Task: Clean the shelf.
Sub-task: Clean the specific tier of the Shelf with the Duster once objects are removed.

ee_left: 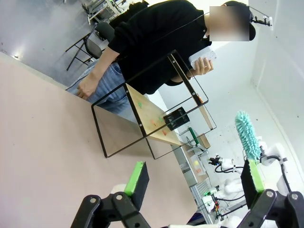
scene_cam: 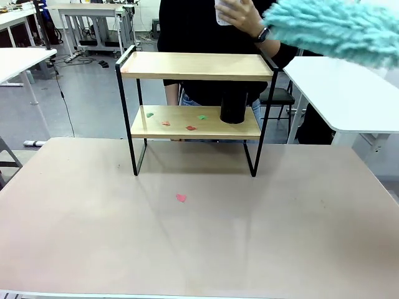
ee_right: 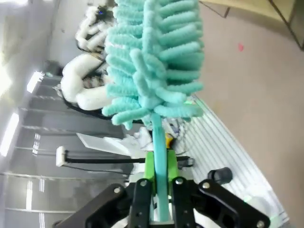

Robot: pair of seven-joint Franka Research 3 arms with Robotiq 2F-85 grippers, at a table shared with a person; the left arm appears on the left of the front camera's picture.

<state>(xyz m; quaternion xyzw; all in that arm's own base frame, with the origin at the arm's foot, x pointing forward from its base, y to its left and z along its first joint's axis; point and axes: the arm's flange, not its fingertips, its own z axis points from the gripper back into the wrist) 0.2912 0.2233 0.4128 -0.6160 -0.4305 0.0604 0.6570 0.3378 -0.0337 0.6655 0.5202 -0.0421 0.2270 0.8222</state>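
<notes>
A small two-tier shelf (scene_cam: 193,65), two light wooden boards in a thin black metal frame, stands upright on a pale beige surface (scene_cam: 249,237), toward its far side and near the middle. On the lower board sit a short black cylinder (scene_cam: 232,107) toward the right and four small paper scraps: two green scraps (scene_cam: 149,114), one far left and one near the cylinder, and two red-orange scraps (scene_cam: 191,128) between them. The top board looks bare. A small pink scrap (scene_cam: 181,198) lies on the surface in front of the shelf, well apart from it. A fluffy turquoise microfibre duster (scene_cam: 336,28) hangs in the air at the upper right, above and to the right of the shelf, not touching it. In the right wrist view, the right fingers (ee_right: 153,173) are clenched on the duster's thin turquoise handle. In the left wrist view, the left fingers (ee_left: 137,179) are spread wide and grasp nothing, hovering over the surface well short of the shelf. A person in a black top stands behind the shelf, one raised hand (scene_cam: 240,15) holding a white object.
</notes>
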